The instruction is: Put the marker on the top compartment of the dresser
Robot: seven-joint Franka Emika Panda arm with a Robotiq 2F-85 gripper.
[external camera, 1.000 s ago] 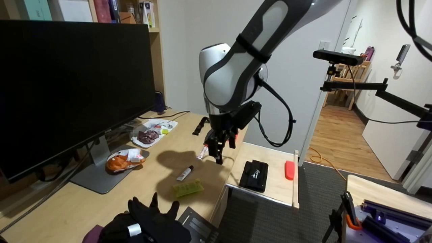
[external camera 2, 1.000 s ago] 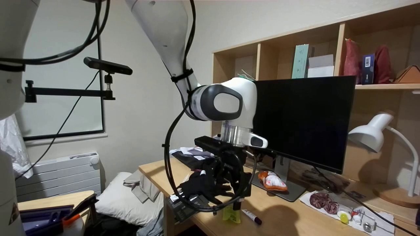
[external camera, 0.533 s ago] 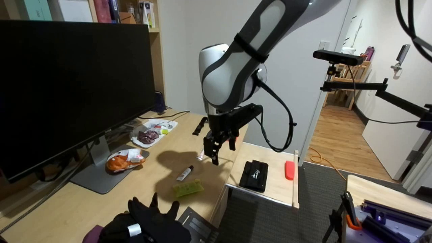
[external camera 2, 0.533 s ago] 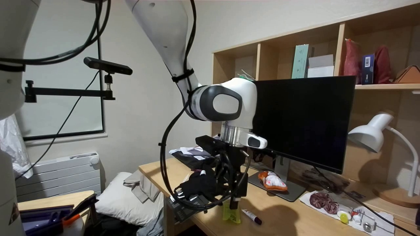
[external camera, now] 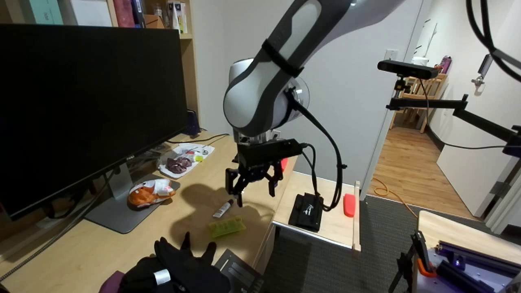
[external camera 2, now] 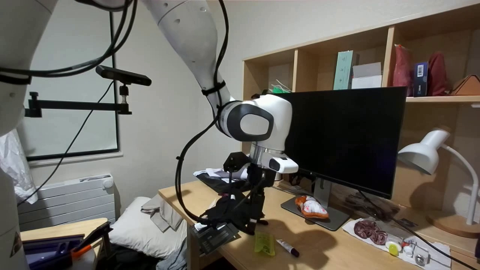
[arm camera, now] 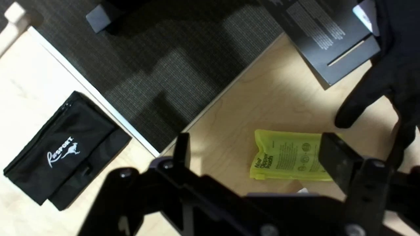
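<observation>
"What surface is this?"
"A pale wooden desk (external camera: 101, 248) with a dark monitor (external camera: 93, 114); below, grey carpet (external camera: 382, 260); alongside, an open drawer (external camera: 336, 228) holding a black pouch (arm camera: 65, 154)"
"Any writing?"
"On the pouch, '…SPORT' beside a kangaroo; on a yellow packet (arm camera: 288, 155), 'Clipper Pouch'"
"The marker (external camera 2: 288, 248)?"
"White, dark-capped, on the desk just beside the packet; the gripper (external camera: 255, 196) hangs above the desk, fingers wide apart"

Above the jaws: collar (external camera 2: 260, 153) bare shiny metal, arm shell (external camera 2: 277, 112) smooth satin plastic look. Jaws: mostly matt; plastic or coated metal, can't tell. Below them: bench (external camera: 93, 248) smooth pale wood, visible grain; yellow pouch (arm camera: 288, 155) smooth, faintly glossy plastic; black pouch (arm camera: 64, 144) matt fabric; glove (external camera: 191, 268) matt cloth; carpet (arm camera: 177, 75) coarse weave.
</observation>
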